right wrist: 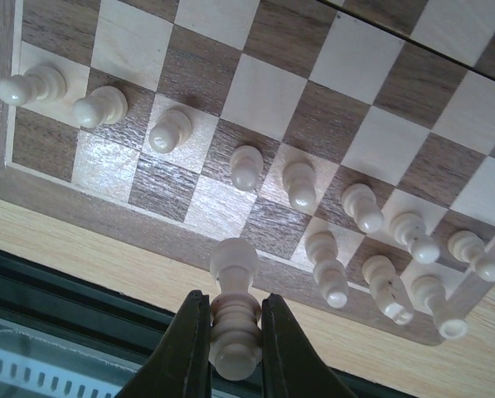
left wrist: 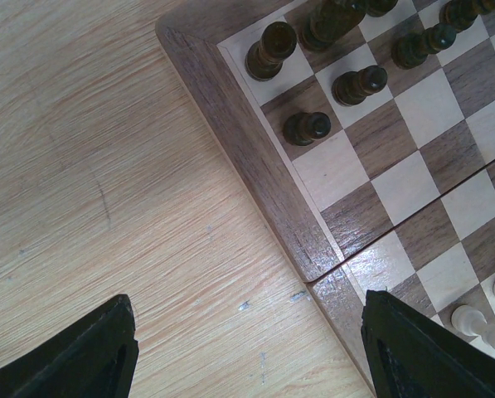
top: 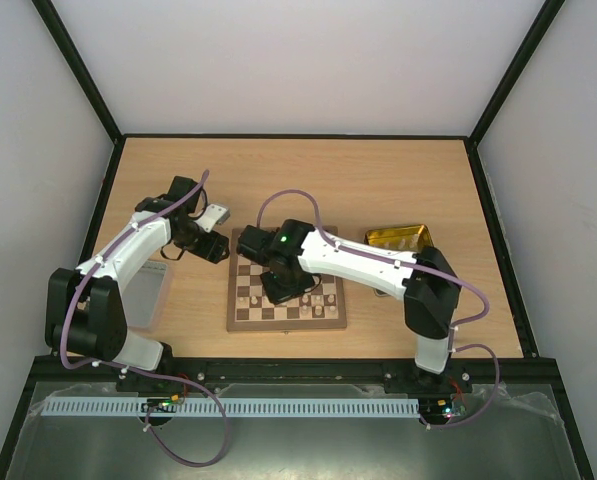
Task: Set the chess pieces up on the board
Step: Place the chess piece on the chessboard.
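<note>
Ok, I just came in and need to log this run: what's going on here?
A chessboard is being set up. The right gripper is shut on a cream piece, holding it over the board's near edge, where a row of cream pawns stands and some back-row squares are bare. The left gripper is open and empty, hovering over the board's left edge. Several dark pieces stand at the far left corner.

right gripper (right wrist: pixel 235 308) clamped on one cream piece (right wrist: pixel 233 264), held over the board (right wrist: pixel 268 91) at its near border; other cream chess pieces (right wrist: pixel 299 186) stand along the near rows, denser toward the right corner; table (right wrist: pixel 81 236) strip below
</note>
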Tool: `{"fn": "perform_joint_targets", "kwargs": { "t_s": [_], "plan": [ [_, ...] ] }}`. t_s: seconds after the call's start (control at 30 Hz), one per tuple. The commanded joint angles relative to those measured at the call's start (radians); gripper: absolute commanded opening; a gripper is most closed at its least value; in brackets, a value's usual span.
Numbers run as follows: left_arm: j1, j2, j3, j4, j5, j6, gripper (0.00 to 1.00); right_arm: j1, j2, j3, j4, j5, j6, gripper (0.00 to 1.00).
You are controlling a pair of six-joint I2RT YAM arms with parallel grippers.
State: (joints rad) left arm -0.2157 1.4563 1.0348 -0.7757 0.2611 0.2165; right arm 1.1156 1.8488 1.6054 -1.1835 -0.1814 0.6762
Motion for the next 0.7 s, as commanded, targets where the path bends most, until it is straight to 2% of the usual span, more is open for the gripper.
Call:
{"fn": "perform_joint_targets", "kwargs": {
  "t_s": [0.0, 0.67],
  "plan": [
    [-0.005, -0.022, -0.006, -0.01, -0.004, -0.007, 0.75, 0.006, 0.026, -0.018, 0.042, -0.012, -0.015, 0.04],
    [-0.005, -0.028, -0.009, -0.005, -0.003, -0.008, 0.75, 0.016, 0.073, -0.061, 0.078, -0.046, -0.029, 0.04]
  ]
}}
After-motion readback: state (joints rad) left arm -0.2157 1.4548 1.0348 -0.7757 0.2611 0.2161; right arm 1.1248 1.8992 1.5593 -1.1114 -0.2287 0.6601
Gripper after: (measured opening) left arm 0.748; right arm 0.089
